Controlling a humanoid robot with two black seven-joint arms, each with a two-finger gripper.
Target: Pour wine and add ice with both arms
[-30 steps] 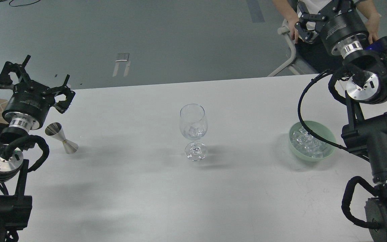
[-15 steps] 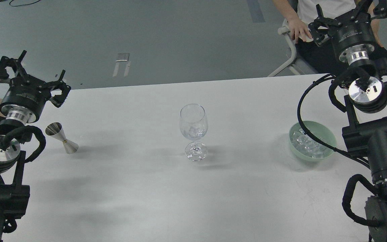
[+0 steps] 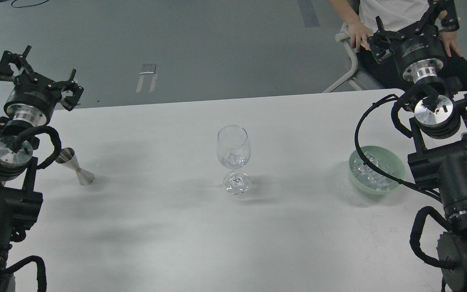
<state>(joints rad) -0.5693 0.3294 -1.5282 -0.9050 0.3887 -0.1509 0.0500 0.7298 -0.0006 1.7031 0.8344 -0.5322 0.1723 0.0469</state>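
A clear stemmed wine glass [image 3: 234, 158] stands upright at the middle of the white table [image 3: 185, 235] with ice cubes in its bowl; I cannot tell whether it holds wine. A heap of ice [image 3: 373, 173] lies in a pale green bowl [image 3: 395, 160] at the right. A metal jigger [image 3: 75, 166] stands at the left. My left gripper [image 3: 35, 73] is open and empty, raised beyond the table's far left edge. My right gripper [image 3: 414, 26] is open and empty, raised at the far right, above and behind the bowl.
A person [image 3: 395, 12] sits on a chair [image 3: 349, 69] behind the table's far right corner, hands close to my right gripper. Grey floor [image 3: 176, 48] lies beyond the far edge. My arm bases [image 3: 460, 186] fill both sides.
Both arms have moved. The left gripper moved away from the jigger towards the far left. The right gripper turned and came down. Glass, bowl and jigger have not moved.
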